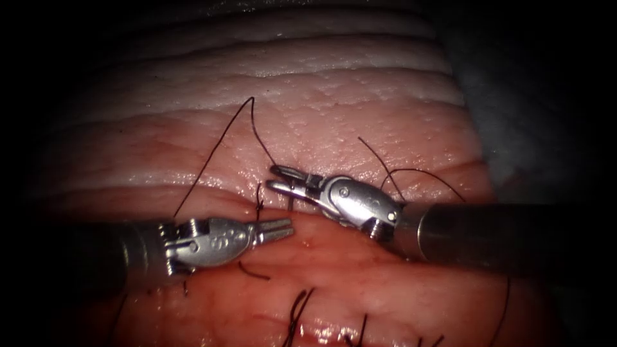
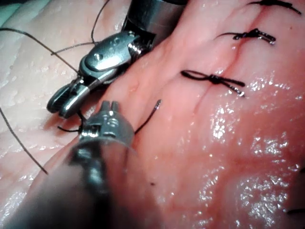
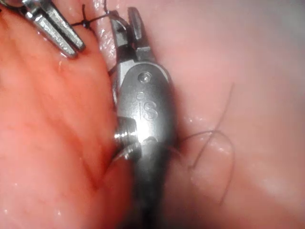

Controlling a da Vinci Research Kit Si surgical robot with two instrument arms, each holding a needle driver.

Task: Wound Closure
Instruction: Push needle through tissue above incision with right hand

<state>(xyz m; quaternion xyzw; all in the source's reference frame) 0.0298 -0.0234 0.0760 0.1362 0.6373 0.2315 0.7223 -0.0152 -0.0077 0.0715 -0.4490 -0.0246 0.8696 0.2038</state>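
Note:
On the tissue (image 1: 360, 122) a knotted stitch (image 1: 259, 205) sits at the cut between the two tools. My right tool (image 1: 277, 178) reaches in from the right with its jaws open just above and to the right of the knot. A long thread (image 1: 222, 138) rises from its upper jaw, peaks and falls to the left behind my left tool's wrist. In the right wrist view a short strand runs from the knot (image 3: 85, 22) to the open right tool (image 3: 125, 21). My left tool (image 1: 290, 228) lies just below the knot, jaws slightly parted and holding nothing.
Several finished stitches (image 1: 297, 313) cross the cut nearer the camera, also seen as tied stitches (image 2: 214, 78). A short cut tail (image 1: 254, 273) curls under the left tool. Loose thread (image 1: 414, 173) loops over the right tool's shaft. Red fluid wets the near tissue (image 2: 238, 157).

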